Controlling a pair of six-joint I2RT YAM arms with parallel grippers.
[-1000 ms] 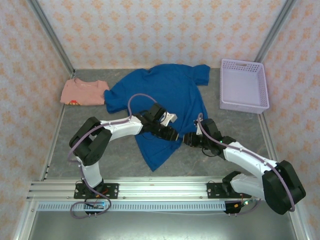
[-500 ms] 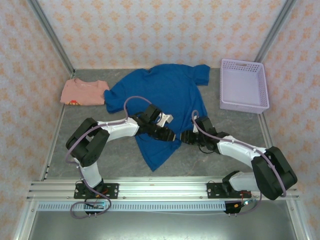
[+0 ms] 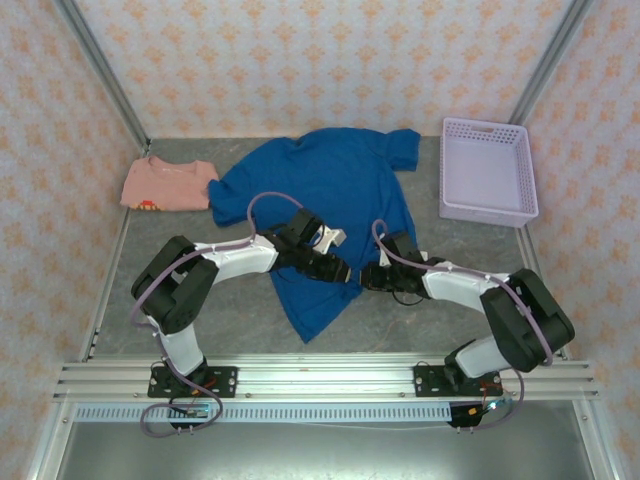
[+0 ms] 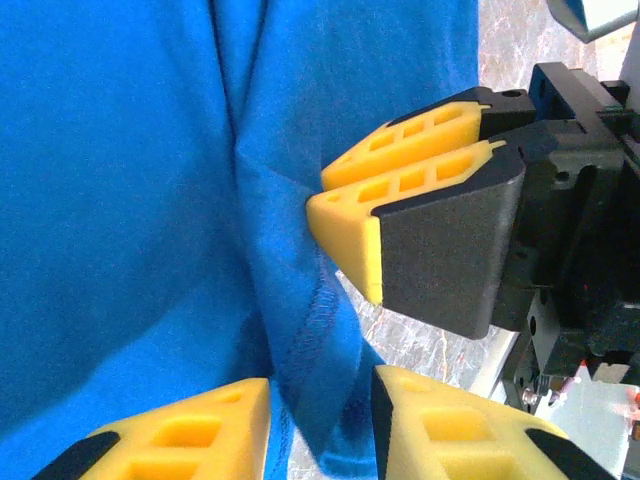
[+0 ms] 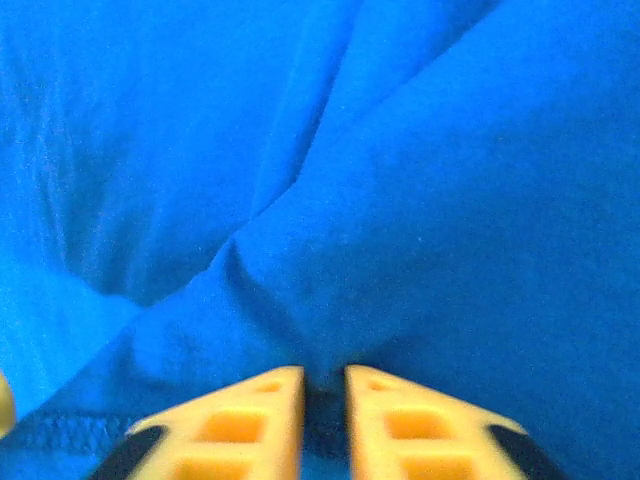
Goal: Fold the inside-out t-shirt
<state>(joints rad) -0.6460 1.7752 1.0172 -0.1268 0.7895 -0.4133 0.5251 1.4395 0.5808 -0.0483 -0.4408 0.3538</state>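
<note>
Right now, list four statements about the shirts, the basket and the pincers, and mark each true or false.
1. The right pincer pinches a fold of the t-shirt. True.
2. The pink shirt sits in the basket. False: it lies folded at the far left, beside the t-shirt.
3. The left pincer has the t-shirt's hem between its fingers. True.
4. The two pincers are at opposite ends of the t-shirt. False: they sit close together at its right edge.
</note>
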